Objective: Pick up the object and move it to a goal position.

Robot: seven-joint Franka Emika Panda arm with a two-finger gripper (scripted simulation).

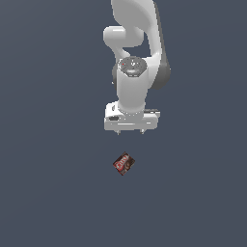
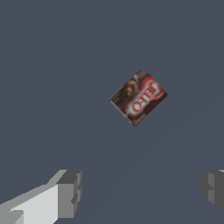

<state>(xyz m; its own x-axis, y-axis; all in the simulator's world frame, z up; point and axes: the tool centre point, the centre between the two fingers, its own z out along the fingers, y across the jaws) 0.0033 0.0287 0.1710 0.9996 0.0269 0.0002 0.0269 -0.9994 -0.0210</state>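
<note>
The object (image 1: 124, 164) is a small flat box, dark brown and red with a red-and-white label. It lies flat on the dark grey surface, turned at an angle, and shows in the wrist view (image 2: 138, 96) too. My gripper (image 1: 130, 132) hangs above the surface, pointing down, a short way behind the box in the exterior view. Its jaws stand wide apart and hold nothing. In the wrist view the gripper (image 2: 142, 190) shows two grey fingertips (image 2: 69, 192) far apart, with the box apart from them and not between them.
The white arm (image 1: 135, 62) rises behind the gripper to the top of the exterior view. The plain dark grey surface (image 1: 48, 193) extends all around the box.
</note>
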